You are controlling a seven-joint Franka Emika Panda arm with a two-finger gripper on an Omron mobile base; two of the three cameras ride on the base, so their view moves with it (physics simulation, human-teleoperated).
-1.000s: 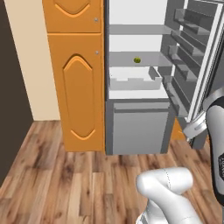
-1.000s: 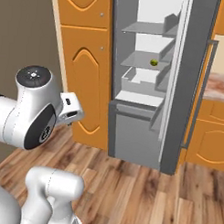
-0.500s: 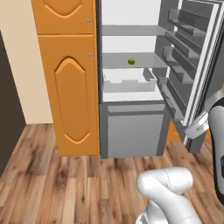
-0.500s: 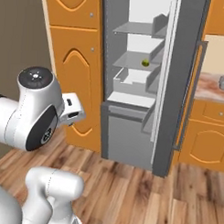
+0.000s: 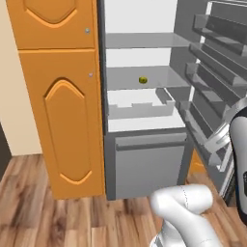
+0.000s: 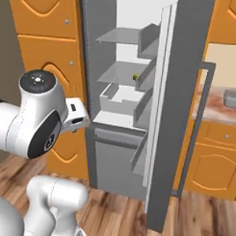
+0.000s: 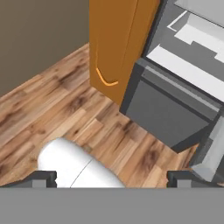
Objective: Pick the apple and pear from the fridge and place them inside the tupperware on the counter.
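The pear [image 5: 143, 80] sits on a grey glassy shelf of the open fridge [image 5: 144, 159], toward the shelf's front edge and just above the white drawer [image 5: 140, 103]; in the right base view it shows as a small yellow-green spot [image 6: 135, 76] partly masked by the door racks. No red apple can be made out on any shelf visible here. The fridge door [image 6: 180, 122] stands swung wide, which is judged to be why the interior is exposed for a reach. The pincer [image 7: 111, 177] points down and forward at the wooden floor [image 7: 52, 109] and the grey lower front of the fridge, well apart from the fruit; its two dark tips sit at opposite sides of the hand view, so it reads as released and carrying nothing. The arm appears folded back near the base, judged a travel posture before any reach begins. The right base view alone offers the counter [image 6: 214, 104] beyond the door, with the grey tupperware [image 6: 233, 99] at its far right, near the picture edge. The left base view gives the clearer look at the pear's shelf and the orange cabinet [image 5: 58, 111] beside the fridge.
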